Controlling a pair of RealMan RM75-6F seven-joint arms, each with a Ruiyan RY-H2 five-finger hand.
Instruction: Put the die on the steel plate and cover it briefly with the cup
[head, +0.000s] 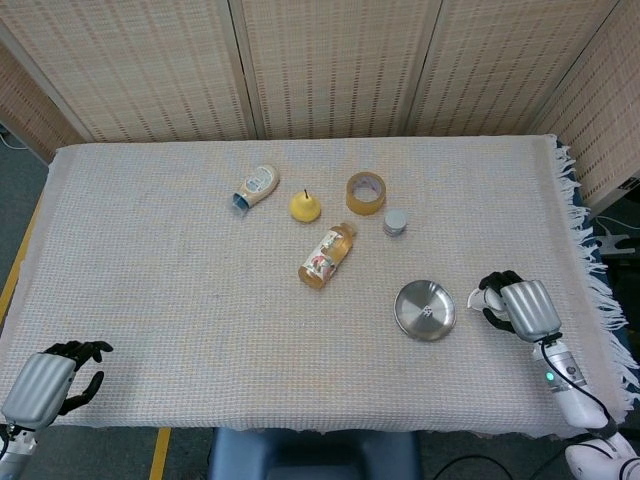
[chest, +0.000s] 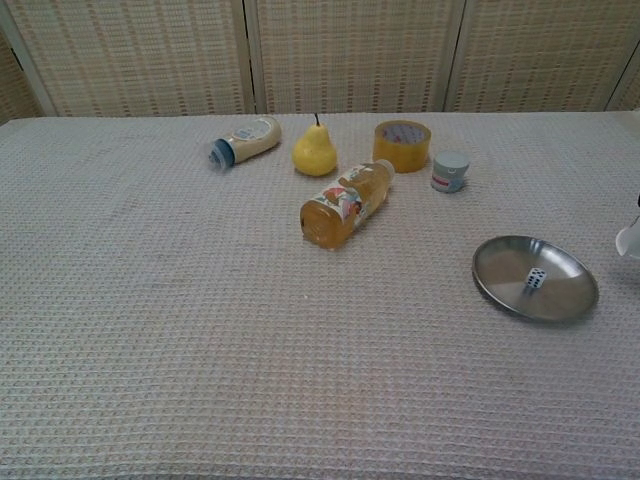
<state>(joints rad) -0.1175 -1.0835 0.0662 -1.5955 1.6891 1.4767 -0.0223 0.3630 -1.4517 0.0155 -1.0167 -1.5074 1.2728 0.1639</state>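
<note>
Fingers of your right hand (head: 520, 308) wrap the small white cup (head: 478, 297), which sits against the hand's inner side, just off the round steel plate (head: 425, 310) that lies a little further in from the hand. In the chest view only a sliver of the cup shows at the frame edge. The little white die with dark pips (chest: 536, 280) rests uncovered on the plate. Your left hand (head: 40, 384) hangs at the near table edge, far across from the plate, fingers loosely curled and holding nothing. Beyond the plate from your right hand lie an amber plastic bottle on its side (head: 327, 254), a yellow pear (head: 305, 206), a tape roll (head: 366, 192) and a small grey-capped jar (head: 396, 222).
</note>
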